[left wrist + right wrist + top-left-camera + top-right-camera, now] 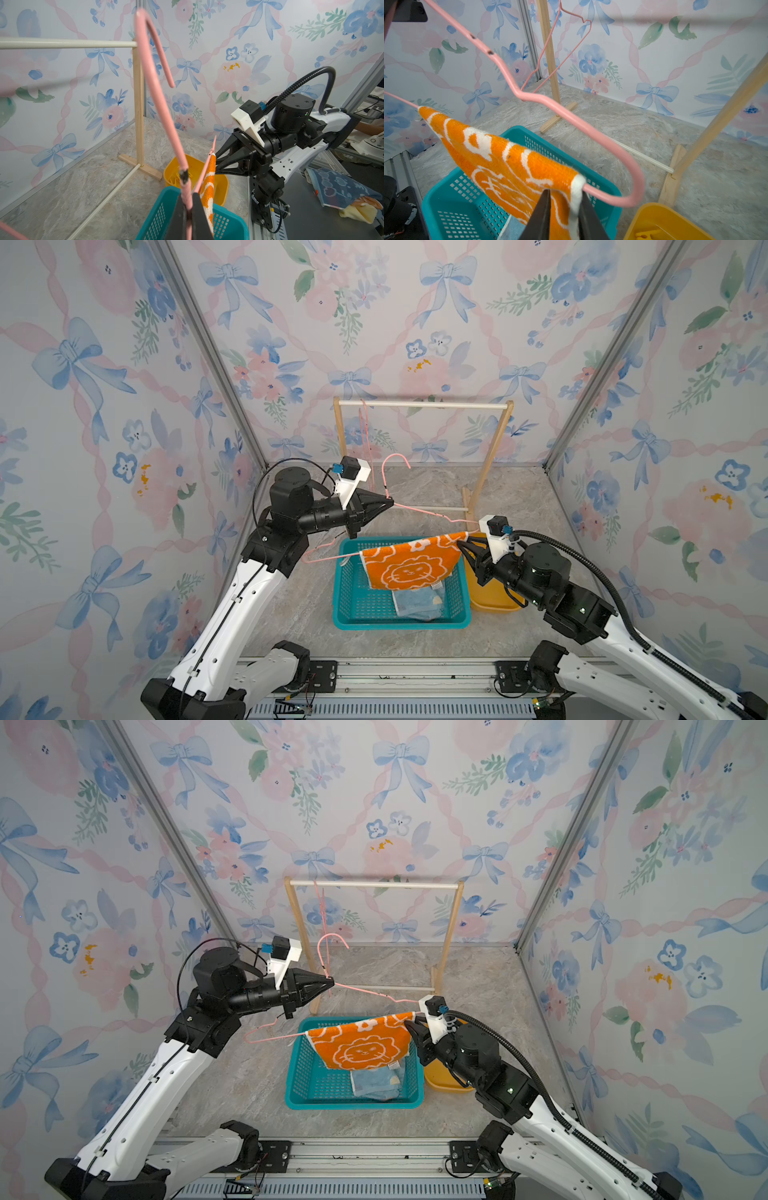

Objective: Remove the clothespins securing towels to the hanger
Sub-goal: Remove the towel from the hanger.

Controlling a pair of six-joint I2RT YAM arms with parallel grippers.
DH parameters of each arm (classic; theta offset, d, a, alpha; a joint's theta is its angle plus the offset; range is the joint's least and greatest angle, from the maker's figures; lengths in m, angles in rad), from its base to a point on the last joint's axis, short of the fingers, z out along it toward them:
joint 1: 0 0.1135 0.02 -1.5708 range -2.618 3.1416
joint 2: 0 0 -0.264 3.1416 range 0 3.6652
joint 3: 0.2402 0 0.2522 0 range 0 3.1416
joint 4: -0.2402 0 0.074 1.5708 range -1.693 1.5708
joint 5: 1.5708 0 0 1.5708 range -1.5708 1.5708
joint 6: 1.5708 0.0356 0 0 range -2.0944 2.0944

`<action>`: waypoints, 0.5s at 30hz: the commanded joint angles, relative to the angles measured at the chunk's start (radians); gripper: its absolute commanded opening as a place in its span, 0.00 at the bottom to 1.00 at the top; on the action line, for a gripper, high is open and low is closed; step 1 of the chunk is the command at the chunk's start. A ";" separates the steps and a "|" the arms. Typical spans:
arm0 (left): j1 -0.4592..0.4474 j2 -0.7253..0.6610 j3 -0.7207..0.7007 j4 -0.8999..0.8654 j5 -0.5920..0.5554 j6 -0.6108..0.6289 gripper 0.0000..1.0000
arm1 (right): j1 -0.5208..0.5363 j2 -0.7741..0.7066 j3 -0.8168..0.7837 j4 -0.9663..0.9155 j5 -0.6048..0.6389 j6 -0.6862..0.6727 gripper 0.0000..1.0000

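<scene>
Unpinning, nearly done | my left claw (pixel 390 501) clamps the pink hanger (pixel 419 510) | right claw (pixel 565 192) narrow astride the orange towel (pixel 409 564) edge, grip unclear | clothespins (pixel 646 233) lie in yellow bin (pixel 654 212), none seen on cloth | blue towel (pixel 417 601) in teal basket (pixel 345 614); orange one left.

Before me a towel (pixel 409 564) drapes over the hanger (pixel 154 83) above the basket (pixel 349 572); a second towel (pixel 415 603) lies in the basket; the bin (pixel 490 597) holding clothespins (pixel 646 233) sits just right of it; the rack (pixel 424 405) stands behind.

Robot lab booth — floral wallpapered panels (pixel 415 323), aluminium frame (pixel 210 352)
</scene>
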 commanded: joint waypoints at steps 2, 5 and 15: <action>0.009 -0.018 0.010 0.021 0.006 -0.002 0.00 | -0.008 0.002 0.022 0.017 -0.026 0.003 0.18; 0.010 -0.019 0.008 0.020 0.004 -0.001 0.00 | -0.006 -0.007 0.040 -0.010 -0.027 -0.001 0.13; 0.018 -0.004 0.006 0.020 -0.009 0.000 0.00 | 0.028 -0.040 0.101 -0.097 -0.021 -0.026 0.00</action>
